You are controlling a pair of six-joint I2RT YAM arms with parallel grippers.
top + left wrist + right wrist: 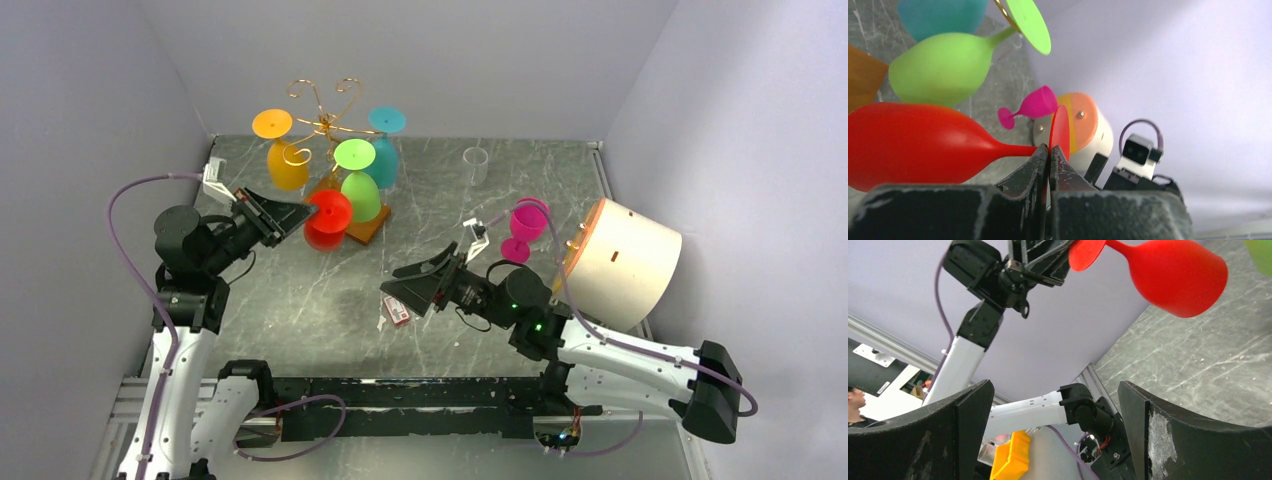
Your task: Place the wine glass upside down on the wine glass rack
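The red wine glass (326,218) hangs in the air just in front and left of the wine glass rack (322,115), a gold wire stand on a brown wooden base (370,228). My left gripper (303,213) is shut on the rim of the glass's round foot. In the left wrist view the jaws (1049,150) pinch the thin red disc, and the bowl (913,145) points away to the left. My right gripper (398,284) stands wide open and empty over the table's middle. Between its fingers (1055,390) there is only air, with the red glass (1173,275) off to the left.
Orange (285,160), teal (383,155) and green (358,185) glasses hang upside down on the rack. A pink glass (525,228) stands upright beside a white drum with an orange face (625,262). A clear cup (476,165) stands at the back. A small red-and-white box (397,312) lies below the right gripper.
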